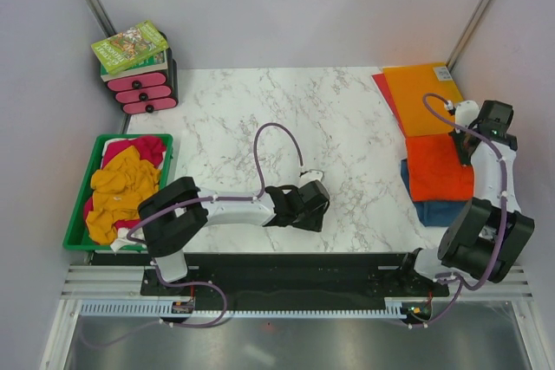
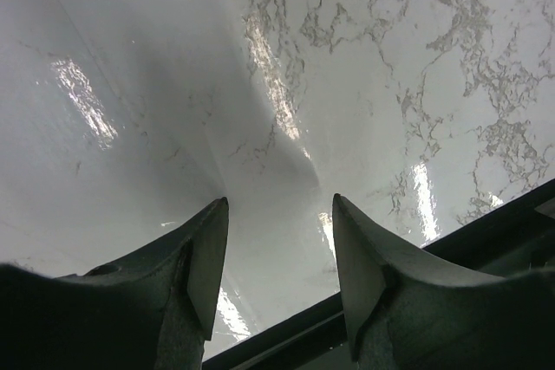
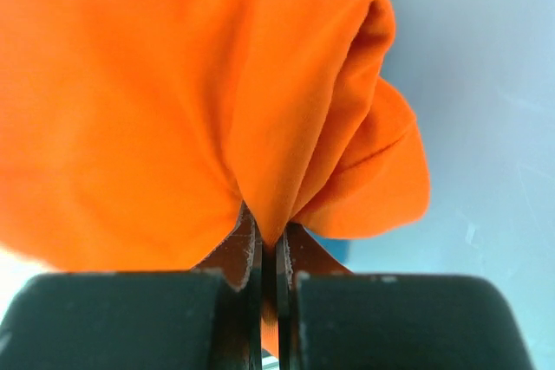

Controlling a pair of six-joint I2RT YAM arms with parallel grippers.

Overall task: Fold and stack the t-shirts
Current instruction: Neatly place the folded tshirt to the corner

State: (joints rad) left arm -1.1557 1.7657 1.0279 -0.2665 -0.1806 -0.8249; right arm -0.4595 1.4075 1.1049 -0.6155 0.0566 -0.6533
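A bright orange t-shirt (image 1: 438,166) lies folded on a teal-blue t-shirt (image 1: 434,211) at the table's right edge. My right gripper (image 1: 458,143) is over its far right part and is shut on a bunched fold of the orange t-shirt (image 3: 156,101), with the cloth pinched between the fingertips (image 3: 269,244). My left gripper (image 1: 310,210) is open and empty, low over the bare marble table (image 2: 390,84) near its front edge, and nothing is between its jaws (image 2: 279,205). Mustard-yellow (image 1: 121,192), magenta (image 1: 149,146) and white tees fill a green bin.
The green bin (image 1: 80,205) stands at the left edge. A flat orange folder (image 1: 421,84) on a red one lies at the back right. A pink drawer unit (image 1: 143,91) with a book on top stands at the back left. Walls close both sides.
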